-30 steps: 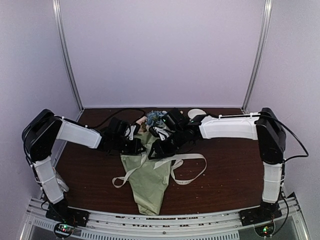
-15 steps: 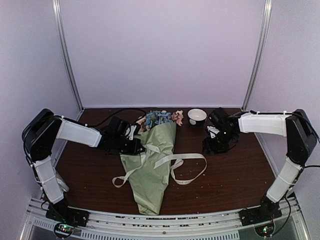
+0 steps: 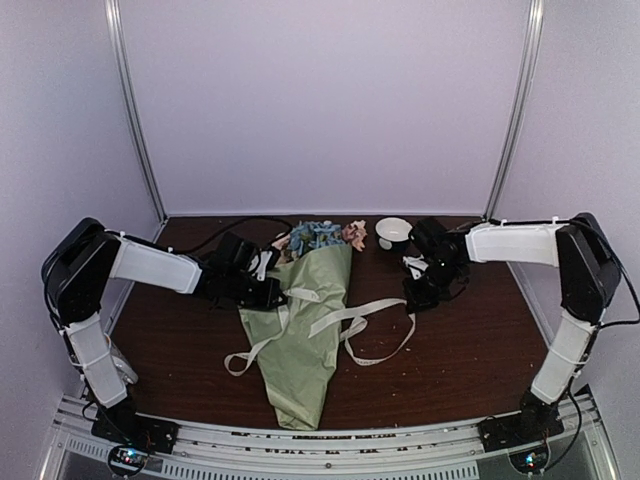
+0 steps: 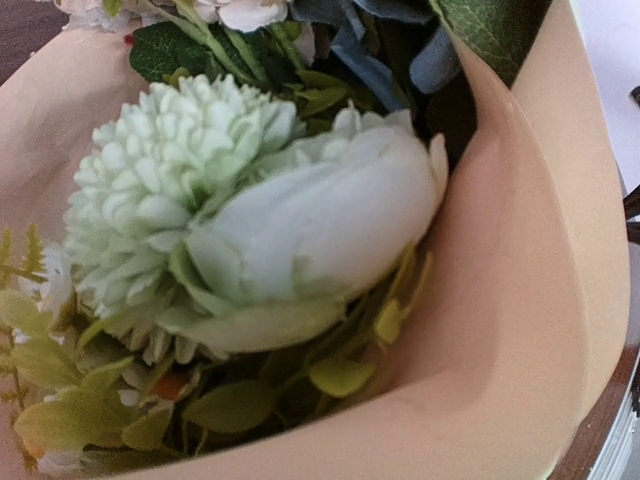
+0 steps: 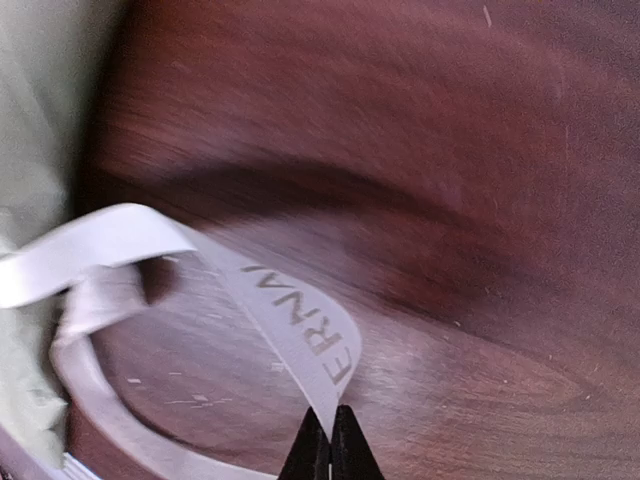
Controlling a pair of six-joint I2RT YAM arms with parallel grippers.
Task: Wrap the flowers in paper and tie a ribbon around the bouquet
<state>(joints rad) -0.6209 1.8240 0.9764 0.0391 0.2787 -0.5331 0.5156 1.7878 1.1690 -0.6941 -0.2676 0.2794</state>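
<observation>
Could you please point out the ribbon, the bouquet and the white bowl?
ribbon [image 5: 300,335]: right wrist view, on its lettered stretch.
bouquet [image 3: 298,360]: top view, middle of its green wrapping.
white bowl [image 3: 394,230]: top view, its white inside.

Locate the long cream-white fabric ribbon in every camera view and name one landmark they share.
Top external: the cream-white ribbon crosses the thin sage-green paper wrap at centre, its right loop reaching the right gripper.
Left wrist: not in it.
Right wrist: it curves from the left edge to the right gripper, shut on it.
Shared landmark: the paper wrap, green at the right wrist's left edge, beige inside in the left wrist.
</observation>
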